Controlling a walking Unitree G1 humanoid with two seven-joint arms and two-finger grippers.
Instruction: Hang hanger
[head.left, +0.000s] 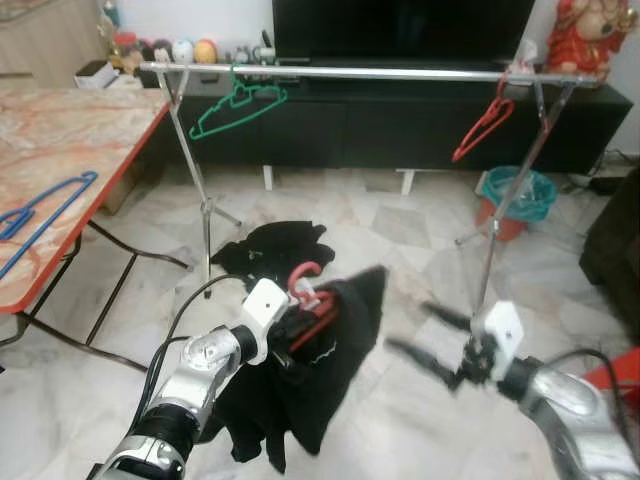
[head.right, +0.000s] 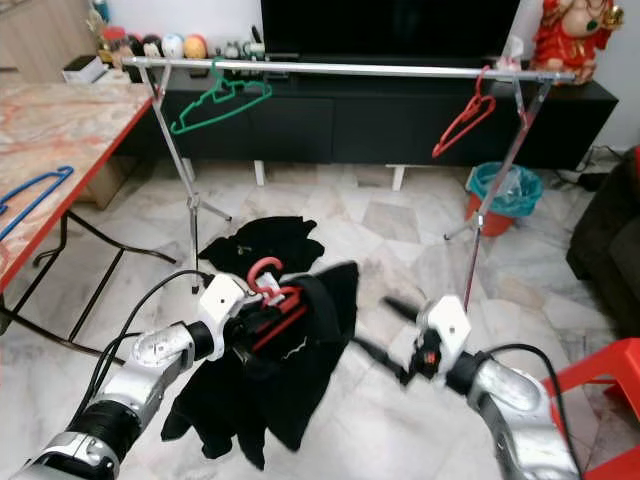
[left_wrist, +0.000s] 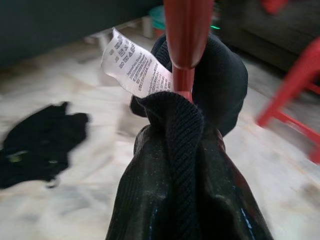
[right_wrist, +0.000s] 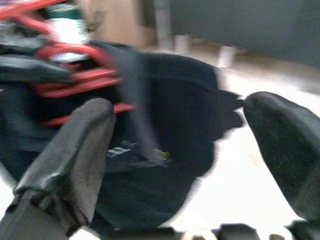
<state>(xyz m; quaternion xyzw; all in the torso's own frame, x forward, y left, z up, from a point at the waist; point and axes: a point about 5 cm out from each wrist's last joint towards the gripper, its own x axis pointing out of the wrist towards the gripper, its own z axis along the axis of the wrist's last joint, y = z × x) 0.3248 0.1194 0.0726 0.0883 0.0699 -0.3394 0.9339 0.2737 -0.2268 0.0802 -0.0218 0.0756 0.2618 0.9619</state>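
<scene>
Up close, care label (left_wrist: 134, 66) on black garment (head.left: 330, 350), red hanger (head.left: 305, 285) gripped by left gripper (head.left: 285, 335)

We see two silver metal arms with rounded, polished joint housings. Our left arm (head.left: 190, 385) has a black ribbed cuff low on the forearm and a black cable looping from the wrist back along it. A white boxy camera block sits on each wrist, ahead of black hardware. The left gripper (head.left: 300, 322) is black. The right gripper (head.left: 425, 335) has two long black fingers (right_wrist: 75, 150) with matte, rounded, padded-looking tips, and a small red mark below its white block.
</scene>
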